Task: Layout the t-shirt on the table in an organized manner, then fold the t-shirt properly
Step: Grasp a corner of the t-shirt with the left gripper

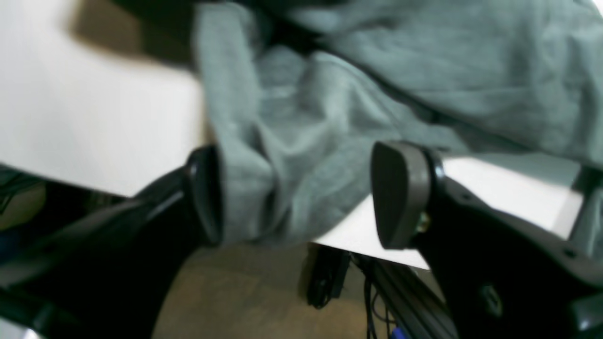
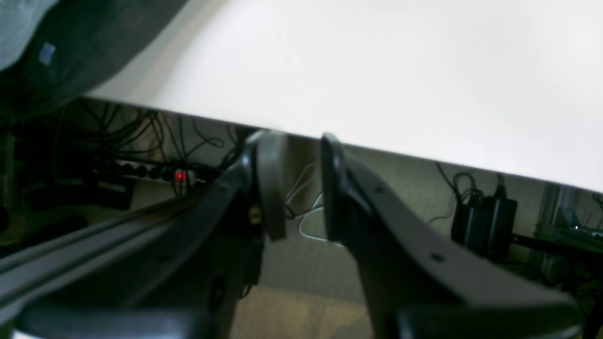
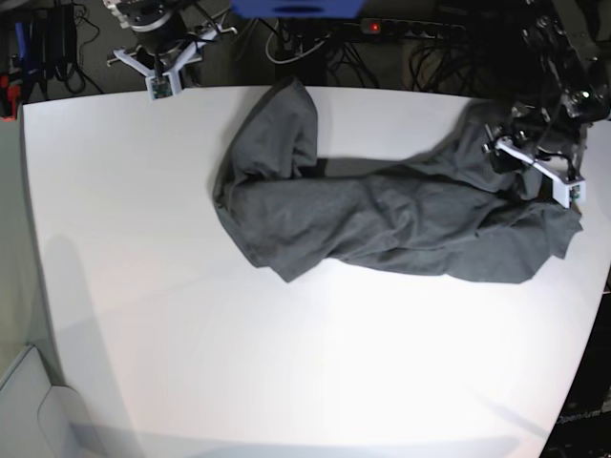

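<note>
Left wrist view: blurred. The left tool [image 1: 294, 195] stands with jaws wide apart at the tabletop's [image 1: 499, 188] edge. A fold of the t-shirt [image 1: 292, 141] droops over that edge well below the two pads; the cloth touches neither, so nothing is clamped. Floor and cables show below.

Right wrist view: the right tool [image 2: 301, 183] hangs off the tabletop [image 2: 377, 70], just outside its edge, jaws narrowly parted with only air between them. A dark corner of the t-shirt [image 2: 70, 47] shows at the top left, well apart from the pads. A power strip [image 2: 155, 174] with a red light lies underneath.

Base view: the t-shirt [image 3: 382, 215] lies crumpled in a long band across the far half of the tabletop [image 3: 286, 363], one end reaching the far edge, the other bunched at this view's right edge. The left tool [image 3: 535, 157] sits over that bunched end, wrist tilted down. The right tool [image 3: 162, 72] is parked beyond the far left corner, clear of the cloth.

Handling, as a judgement: light, limp cotton, no stiffness; it will sag and drag rather than slide flat. Best taken at hem corners or shoulder seams, pinching a single layer and lifting to spread.
</note>
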`<state>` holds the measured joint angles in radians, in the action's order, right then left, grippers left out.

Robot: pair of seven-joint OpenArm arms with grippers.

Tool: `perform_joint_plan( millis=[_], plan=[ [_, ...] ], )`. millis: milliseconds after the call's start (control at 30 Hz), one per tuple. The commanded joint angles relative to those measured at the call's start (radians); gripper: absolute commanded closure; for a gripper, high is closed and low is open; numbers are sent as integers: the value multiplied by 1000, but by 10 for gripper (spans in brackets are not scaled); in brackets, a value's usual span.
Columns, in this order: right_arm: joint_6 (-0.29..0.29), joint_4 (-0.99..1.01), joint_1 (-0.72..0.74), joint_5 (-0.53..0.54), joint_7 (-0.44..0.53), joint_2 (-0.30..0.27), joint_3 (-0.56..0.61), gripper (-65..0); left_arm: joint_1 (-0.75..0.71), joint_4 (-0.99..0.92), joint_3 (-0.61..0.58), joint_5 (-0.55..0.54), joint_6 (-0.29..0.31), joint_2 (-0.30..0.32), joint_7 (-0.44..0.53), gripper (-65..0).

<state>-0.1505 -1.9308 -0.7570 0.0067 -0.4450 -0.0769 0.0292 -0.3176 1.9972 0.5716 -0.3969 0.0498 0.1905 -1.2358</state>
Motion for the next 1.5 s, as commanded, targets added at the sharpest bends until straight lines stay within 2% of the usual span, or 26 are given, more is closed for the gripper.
perform_joint_plan(
  millis=[0,300,467,667,933,1133,1467],
  plan=[
    [-5,-14,-6,2,21,-1,-1,-146,10,21,26,-4,-1,13,8,-435],
    [-5,-12,8,2,16,-2,-1,-146,56,21,198,-3,0,20,18,-435],
    [-5,-12,8,2,18,-2,1,-146,136,0,262,8,0,20,18,-435],
    [-5,6,21,2,16,-2,1,-146,246,-118,265,8,-3,10,31,-435],
    [-7,8,21,2,16,-4,1,-146,275,-341,256,8,-5,10,205,-435],
    [-7,8,21,2,16,-16,1,-146,275,-427,256,0,-3,10,296,-435],
    [-7,8,21,2,16,-16,1,-146,334,-436,256,5,-3,8,317,-435]
  ],
)
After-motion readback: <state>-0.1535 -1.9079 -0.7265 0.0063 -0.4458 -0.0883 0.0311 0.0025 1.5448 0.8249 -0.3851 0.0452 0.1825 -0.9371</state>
